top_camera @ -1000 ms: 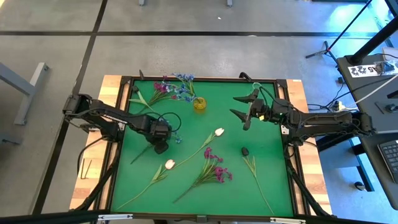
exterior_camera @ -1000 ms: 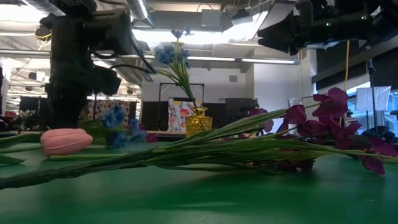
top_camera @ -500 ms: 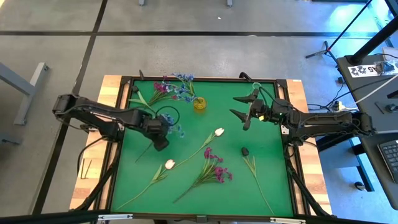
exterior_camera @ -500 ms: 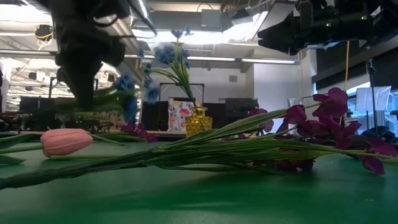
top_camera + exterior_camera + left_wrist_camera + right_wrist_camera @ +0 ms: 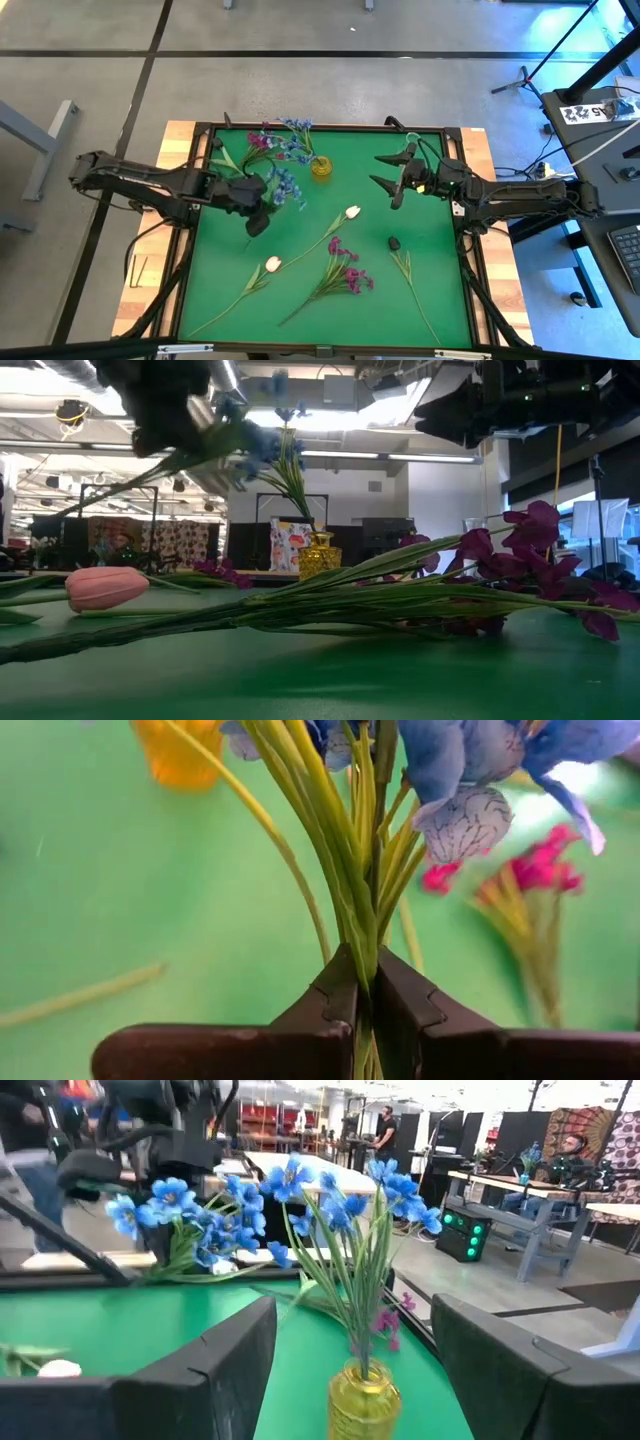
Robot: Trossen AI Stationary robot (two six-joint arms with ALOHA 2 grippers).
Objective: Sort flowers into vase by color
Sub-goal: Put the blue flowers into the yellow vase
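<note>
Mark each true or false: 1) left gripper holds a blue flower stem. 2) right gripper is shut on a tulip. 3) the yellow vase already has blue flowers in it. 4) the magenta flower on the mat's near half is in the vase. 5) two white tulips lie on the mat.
1) True: the left gripper is shut on the blue flower by its stem, lifted off the green mat.
2) False: the right gripper is open and empty, above the mat.
3) True: the yellow vase holds blue flowers.
4) False: the magenta flower lies flat on the mat.
5) True: one white tulip and another white tulip.
</note>
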